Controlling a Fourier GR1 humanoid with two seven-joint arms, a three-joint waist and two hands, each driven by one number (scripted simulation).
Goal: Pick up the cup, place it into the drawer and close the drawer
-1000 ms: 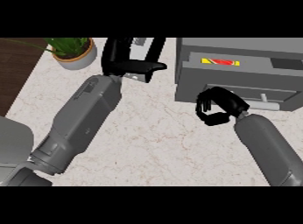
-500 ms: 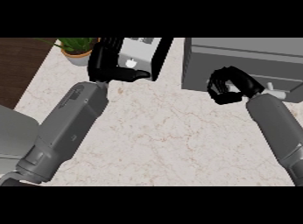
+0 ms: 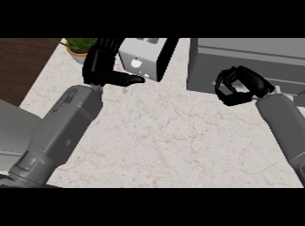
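**Both hands up at the back of the counter, no cup to be seen**

The left hand [image 3: 102,66] stands near the upper edge of the head view, its fingers [image 3: 98,53] straight and pointing up, its thumb [image 3: 128,80] stuck out sideways toward the right. It holds nothing. Just beyond the thumb's tip, and beside the fingers on their right, is a white toaster [image 3: 144,62]; whether the thumb touches it cannot be told. To the left of the fingers a potted plant [image 3: 79,47] shows at the counter's far corner.

The right hand [image 3: 239,84] has its fingers [image 3: 225,84] curled in toward the palm. Nothing can be made out inside the curl. The hand lies over the front face of a grey drawer unit [image 3: 259,55], which rises behind and above the fingers; whether they touch it cannot be told.

Both grey forearms stretch across the pale marble counter [image 3: 174,137]. The cup shows nowhere in this view, so its place cannot be told.
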